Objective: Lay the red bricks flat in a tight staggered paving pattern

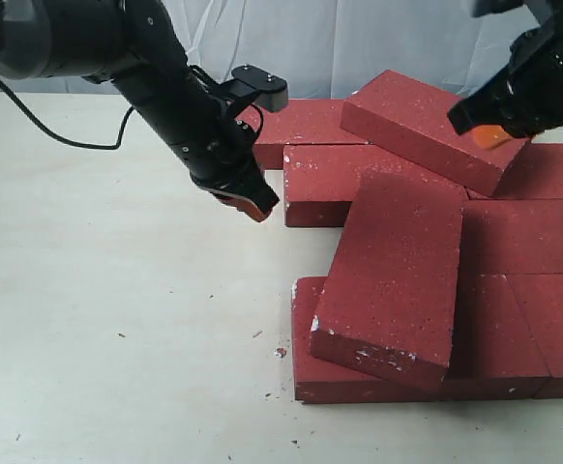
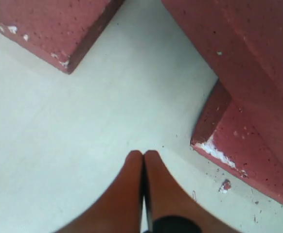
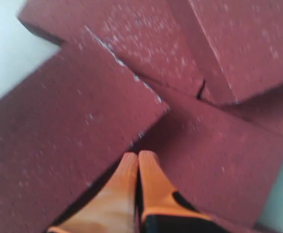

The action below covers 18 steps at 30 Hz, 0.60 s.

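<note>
pale tabletop, white curtain | red bricks jumbled | L gripper, R gripper closed

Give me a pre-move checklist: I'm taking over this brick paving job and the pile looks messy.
1. Left gripper free: ok, shut on nothing, over the table.
2. Right gripper free: ok, shut and empty, over the rear tilted brick.
3. All bricks flat: not ok, the front tilted brick lies askew on the lower bricks, and the rear one leans too.
4. Joints tight: cannot tell, the upper bricks hide them.
5. Jaws ready to grasp: not ok, both are shut.
</note>
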Each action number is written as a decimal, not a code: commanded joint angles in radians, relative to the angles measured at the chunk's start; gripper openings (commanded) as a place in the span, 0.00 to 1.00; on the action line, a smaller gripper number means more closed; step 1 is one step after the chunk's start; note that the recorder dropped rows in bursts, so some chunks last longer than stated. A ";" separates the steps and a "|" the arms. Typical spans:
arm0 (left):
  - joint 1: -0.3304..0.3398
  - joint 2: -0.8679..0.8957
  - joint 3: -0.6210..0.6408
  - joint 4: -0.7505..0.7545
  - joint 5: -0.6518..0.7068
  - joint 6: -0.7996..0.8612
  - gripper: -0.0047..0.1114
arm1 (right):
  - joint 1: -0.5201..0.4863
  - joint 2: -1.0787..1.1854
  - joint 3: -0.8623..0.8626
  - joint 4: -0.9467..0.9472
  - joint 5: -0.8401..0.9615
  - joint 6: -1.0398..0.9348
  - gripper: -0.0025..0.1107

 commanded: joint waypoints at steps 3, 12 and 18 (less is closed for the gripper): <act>-0.069 -0.002 0.019 0.040 0.009 -0.025 0.04 | -0.002 0.013 0.009 -0.124 0.254 0.142 0.01; -0.138 0.050 0.020 0.038 -0.034 -0.045 0.04 | -0.002 0.025 0.198 -0.098 0.044 0.140 0.01; -0.155 0.071 0.020 0.034 -0.068 -0.069 0.04 | 0.000 0.078 0.228 -0.041 0.021 0.138 0.01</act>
